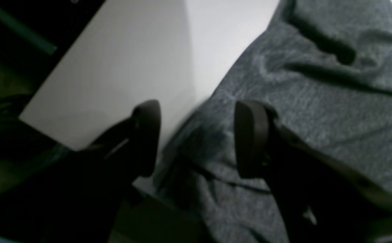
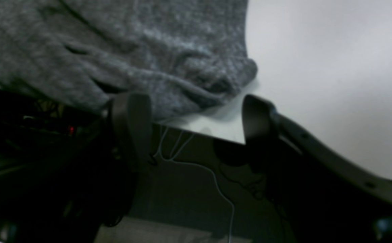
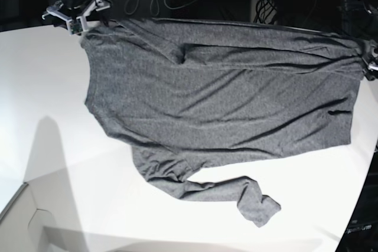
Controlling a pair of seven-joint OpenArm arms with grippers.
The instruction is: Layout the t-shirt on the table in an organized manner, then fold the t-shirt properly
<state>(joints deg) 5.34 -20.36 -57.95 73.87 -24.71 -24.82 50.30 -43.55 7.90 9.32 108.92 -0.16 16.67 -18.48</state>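
Mostly white surface (image 3: 53, 116) fills the base view, curved edge running along 12 o'clock and down toward 3. Shirt (image 3: 224, 92) lies spread across the upper half, body stretched wide from 10 o'clock to 3 o'clock, rumpled with long creases. Its top edge sits right at the far rim of the surface. One sleeve (image 3: 218, 190) trails off the lower hem toward 5 o'clock, cuff bunched at the end. Other sleeve looks folded in over the chest near 12 o'clock, hard to be sure.

Right claw (image 3: 80, 17) at 10 o'clock in the base view, at the shirt's corner. Its wrist view shows the right claw (image 2: 196, 125) spread wide, nothing pinched, dark fingers (image 2: 131, 125) either side of a wrinkled shirt corner (image 2: 168, 57) at the surface's edge (image 2: 317, 67). One finger is against the fabric's edge; actual contact can't be told. Dark floor and thin cables below.

Left claw barely visible at the 3 o'clock rim of the base view. Its wrist view shows the left claw (image 1: 197, 138) spread open, one finger (image 1: 251, 135) over the shirt (image 1: 317, 101), the other over bare surface (image 1: 121, 74), fabric edge running between them. Nothing gripped.
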